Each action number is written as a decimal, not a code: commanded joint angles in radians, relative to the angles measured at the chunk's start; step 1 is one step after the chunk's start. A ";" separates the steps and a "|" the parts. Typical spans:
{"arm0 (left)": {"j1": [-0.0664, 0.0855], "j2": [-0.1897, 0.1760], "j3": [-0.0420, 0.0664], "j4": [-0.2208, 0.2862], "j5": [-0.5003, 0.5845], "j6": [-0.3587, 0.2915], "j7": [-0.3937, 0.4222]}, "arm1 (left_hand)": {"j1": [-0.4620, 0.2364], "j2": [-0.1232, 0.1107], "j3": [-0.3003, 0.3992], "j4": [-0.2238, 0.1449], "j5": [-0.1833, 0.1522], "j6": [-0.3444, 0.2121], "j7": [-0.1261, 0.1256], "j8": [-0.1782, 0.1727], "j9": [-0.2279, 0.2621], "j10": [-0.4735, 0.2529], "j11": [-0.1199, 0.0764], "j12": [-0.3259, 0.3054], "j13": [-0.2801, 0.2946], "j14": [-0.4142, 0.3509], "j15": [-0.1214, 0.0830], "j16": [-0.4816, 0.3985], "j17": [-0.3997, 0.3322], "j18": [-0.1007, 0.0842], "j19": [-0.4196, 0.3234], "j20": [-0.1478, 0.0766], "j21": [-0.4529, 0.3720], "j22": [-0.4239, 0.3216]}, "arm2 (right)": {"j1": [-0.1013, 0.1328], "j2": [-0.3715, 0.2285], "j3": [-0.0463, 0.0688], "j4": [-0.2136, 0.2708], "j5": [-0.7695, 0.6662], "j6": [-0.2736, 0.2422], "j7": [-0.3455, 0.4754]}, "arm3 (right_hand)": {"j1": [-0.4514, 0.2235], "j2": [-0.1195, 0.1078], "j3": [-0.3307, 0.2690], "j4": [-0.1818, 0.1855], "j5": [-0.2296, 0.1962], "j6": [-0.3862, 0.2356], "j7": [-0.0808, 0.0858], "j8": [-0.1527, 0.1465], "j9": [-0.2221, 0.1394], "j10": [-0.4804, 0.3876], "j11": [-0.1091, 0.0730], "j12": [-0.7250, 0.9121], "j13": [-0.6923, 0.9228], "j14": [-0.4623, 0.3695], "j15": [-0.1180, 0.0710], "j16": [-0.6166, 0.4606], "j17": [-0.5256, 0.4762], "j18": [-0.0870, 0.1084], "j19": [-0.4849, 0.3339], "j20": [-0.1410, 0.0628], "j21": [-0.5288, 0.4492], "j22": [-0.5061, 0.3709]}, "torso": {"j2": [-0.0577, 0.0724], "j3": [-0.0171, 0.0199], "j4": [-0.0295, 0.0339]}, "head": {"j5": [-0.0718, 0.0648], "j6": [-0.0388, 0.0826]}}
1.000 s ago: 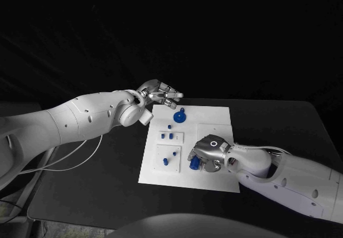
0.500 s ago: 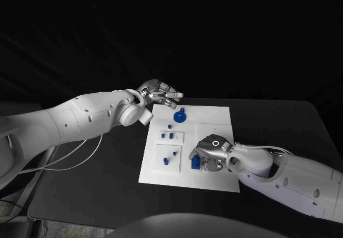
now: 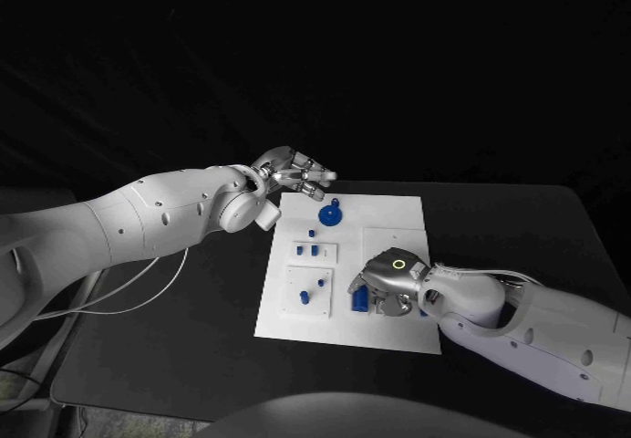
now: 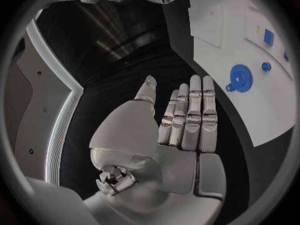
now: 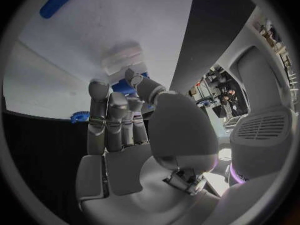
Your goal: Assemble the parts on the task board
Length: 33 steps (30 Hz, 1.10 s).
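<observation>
We judge assembly early: right hand lets go of a blue part at the task board's near edge on the worktop, round blue part loose near far edge, left hand part open, holding nothing.

The right robot hand covers part of the task board — the blue part under its fingers is mostly hidden, its shape unclear. The small blue pieces in the head view can be told apart.
</observation>
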 commanded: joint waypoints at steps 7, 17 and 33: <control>0.000 0.001 0.000 0.001 -0.005 0.015 0.005 | 0.001 0.006 0.000 0.007 -0.004 -0.009 -0.001 0.002 0.001 -0.007 -0.002 -0.004 0.001 -0.006 0.000 -0.002 0.001 0.000 -0.003 0.005 0.006 -0.002 | -0.003 -0.031 0.000 0.015 0.177 -0.197 -0.014 | -0.040 -0.025 0.029 0.011 0.111 -0.127 0.044 -0.006 -0.003 0.016 0.000 -0.009 -0.005 0.015 -0.009 0.011 -0.001 0.003 0.028 -0.008 0.026 0.053 | 0.000 -0.0016 -0.0002 | -0.002 0.002; 0.000 0.000 0.000 0.001 -0.006 0.015 0.004 | 0.002 0.007 0.001 0.005 -0.004 -0.009 0.000 0.002 0.001 -0.007 -0.002 -0.004 0.001 -0.006 0.000 -0.002 0.001 0.000 -0.003 0.005 0.006 -0.002 | -0.006 -0.061 0.001 0.041 0.387 -0.273 -0.007 | -0.097 0.019 -0.214 0.038 0.198 -0.028 0.117 -0.004 0.003 0.012 0.039 0.004 0.006 0.020 0.018 0.021 0.003 0.030 0.058 0.022 -0.021 0.052 | 0.000 -0.0009 0.0001 | -0.004 0.005; 0.000 -0.004 0.000 0.004 -0.008 0.007 0.008 | 0.005 0.011 0.003 0.003 -0.002 -0.007 -0.001 0.002 0.001 -0.005 -0.003 -0.003 0.001 -0.005 -0.001 -0.002 0.001 0.000 -0.002 0.005 0.007 -0.002 | -0.035 -0.105 0.015 0.063 0.531 -0.258 -0.231 | -0.101 0.041 -0.321 0.192 0.105 0.182 0.050 0.000 0.404 0.048 0.010 0.018 0.028 0.047 -0.003 0.032 0.019 0.007 0.096 -0.001 -0.008 0.059 | 0.000 -0.0008 0.0000 | -0.014 0.014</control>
